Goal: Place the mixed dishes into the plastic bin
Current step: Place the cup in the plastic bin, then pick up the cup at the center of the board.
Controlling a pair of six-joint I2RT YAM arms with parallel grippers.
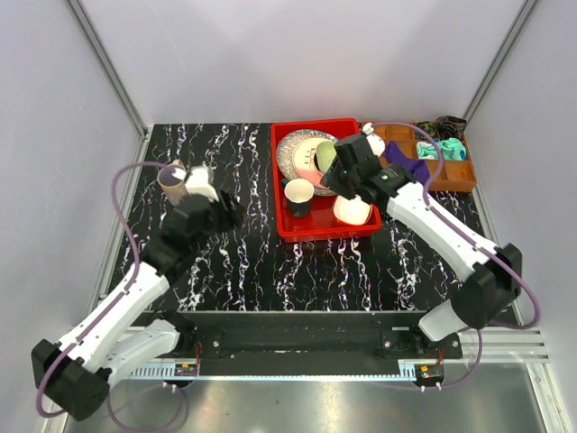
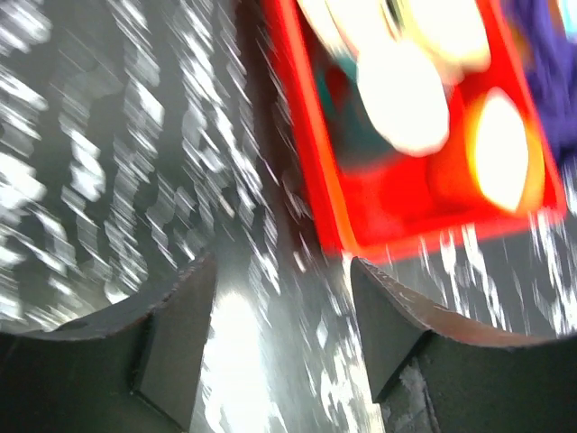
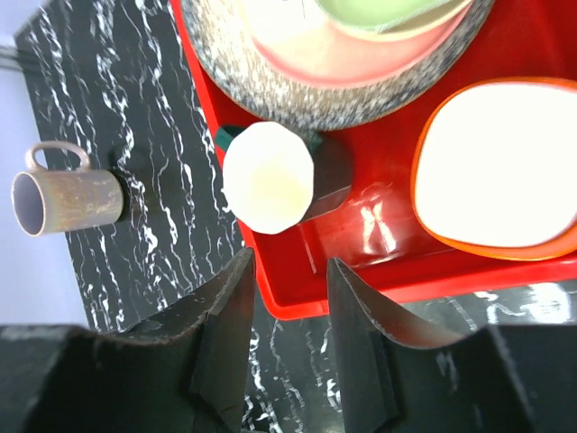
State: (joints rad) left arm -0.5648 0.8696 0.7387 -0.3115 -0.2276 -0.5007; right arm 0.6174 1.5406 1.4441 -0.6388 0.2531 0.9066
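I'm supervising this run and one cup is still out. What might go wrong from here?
The cup stands upright on the table, so it may tip over when the open left gripper closes. The right gripper hovers over the bin, so the two might collide there. The bin is crowded; a dropped cup may strike the mug.

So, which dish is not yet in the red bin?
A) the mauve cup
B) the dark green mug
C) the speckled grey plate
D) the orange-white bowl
A: the mauve cup stands upright on the table, outside the red bin, while the other three sit inside it.
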